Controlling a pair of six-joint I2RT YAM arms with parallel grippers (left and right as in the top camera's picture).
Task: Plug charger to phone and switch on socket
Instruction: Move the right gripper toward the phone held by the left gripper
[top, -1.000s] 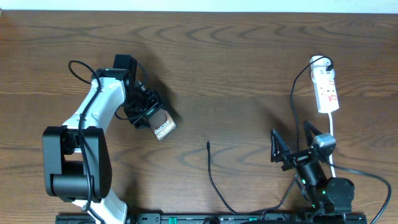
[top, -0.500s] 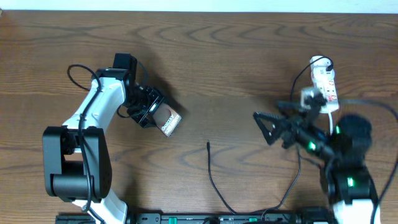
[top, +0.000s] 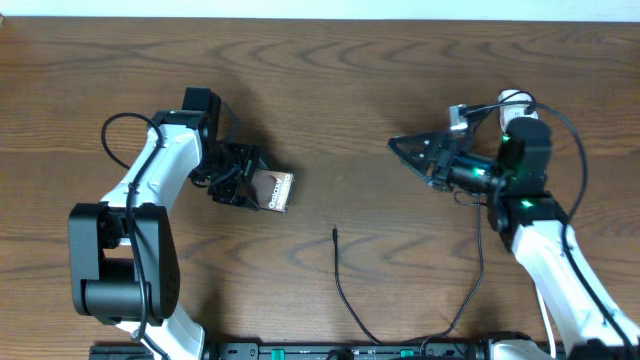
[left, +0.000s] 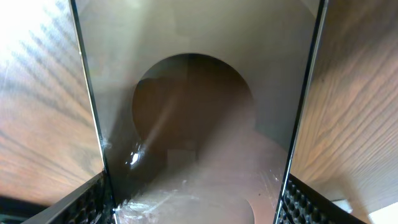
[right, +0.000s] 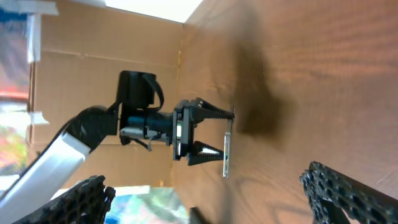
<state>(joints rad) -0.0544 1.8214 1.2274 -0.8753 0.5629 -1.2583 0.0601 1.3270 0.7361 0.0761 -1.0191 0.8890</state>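
My left gripper is shut on the phone, a dark brown slab held off the table left of centre. In the left wrist view the phone fills the frame between my fingers. The charger cable lies at the front; its tip points away from me, right of the phone and apart from it. My right gripper is open and empty, pointing left in the air. The right wrist view shows its fingers wide apart, with the phone edge-on. The socket is mostly hidden under the right arm.
The table is dark wood. The left arm's white body stands at the left. The right arm reaches across the right side. A black robot cable hangs by the right arm. Cardboard lines the far side in the right wrist view.
The right arm has moved from the front right and swung back and left, covering the socket. The left gripper has turned and carried the phone slightly to the right.
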